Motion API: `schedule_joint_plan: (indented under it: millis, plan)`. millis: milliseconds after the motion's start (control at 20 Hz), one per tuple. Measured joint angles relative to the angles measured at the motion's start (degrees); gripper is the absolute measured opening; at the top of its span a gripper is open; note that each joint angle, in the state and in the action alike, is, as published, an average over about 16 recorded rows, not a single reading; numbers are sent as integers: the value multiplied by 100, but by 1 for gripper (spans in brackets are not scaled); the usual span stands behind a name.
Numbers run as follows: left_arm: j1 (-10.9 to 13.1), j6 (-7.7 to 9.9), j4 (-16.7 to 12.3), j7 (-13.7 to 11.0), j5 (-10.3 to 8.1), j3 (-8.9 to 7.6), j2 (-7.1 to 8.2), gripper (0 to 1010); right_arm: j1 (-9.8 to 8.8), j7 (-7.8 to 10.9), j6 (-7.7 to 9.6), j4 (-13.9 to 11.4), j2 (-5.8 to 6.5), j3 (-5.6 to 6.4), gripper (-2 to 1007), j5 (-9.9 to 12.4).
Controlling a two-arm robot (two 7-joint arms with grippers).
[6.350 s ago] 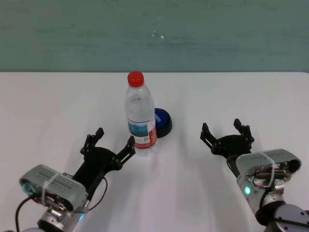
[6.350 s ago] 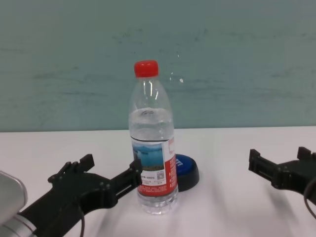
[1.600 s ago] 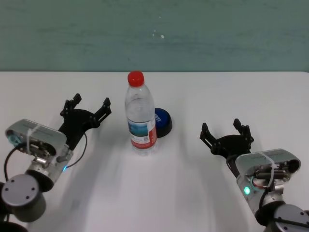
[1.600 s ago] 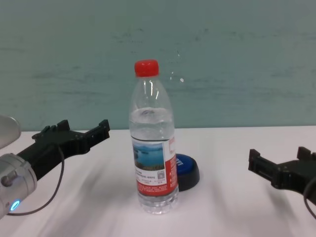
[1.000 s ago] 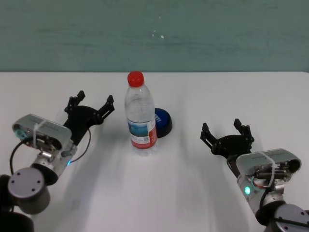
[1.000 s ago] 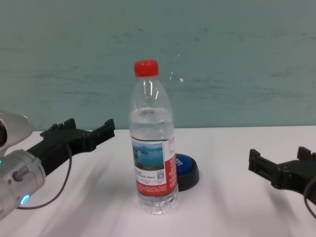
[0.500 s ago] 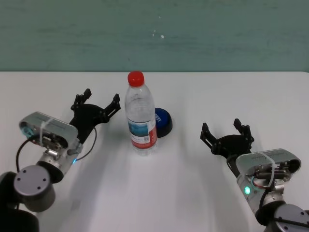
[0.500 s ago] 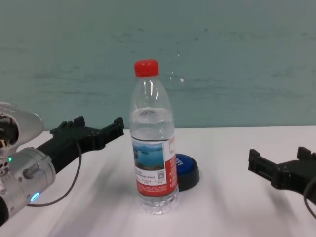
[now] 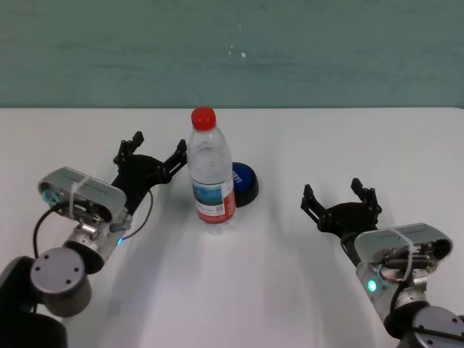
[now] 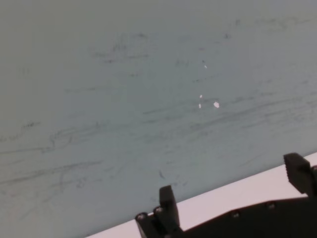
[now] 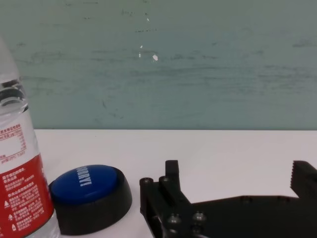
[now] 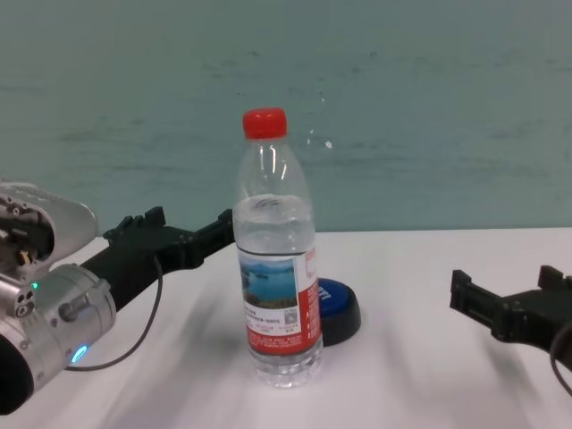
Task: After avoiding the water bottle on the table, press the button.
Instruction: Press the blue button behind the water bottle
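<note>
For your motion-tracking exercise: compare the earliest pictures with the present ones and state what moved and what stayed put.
The left tool drew back from the near side of the water bottle, swung out to the left, then came forward and inward beside the bottle's upper part, fingers open, holding nothing. The bottle, the button and the right tool stayed put.

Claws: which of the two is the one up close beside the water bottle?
The left claw, open, raised beside the water bottle near its shoulder. The right claw, also open, sits well off to the bottle's other side.
</note>
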Motion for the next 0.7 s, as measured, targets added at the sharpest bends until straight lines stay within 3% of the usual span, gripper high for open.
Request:
schedule_joint_plan:
  millis: [700]
  plan:
    - [-49, -18, 84, 57, 74, 8, -33, 1010, 0, 0, 0, 0, 0, 0, 1004, 0]
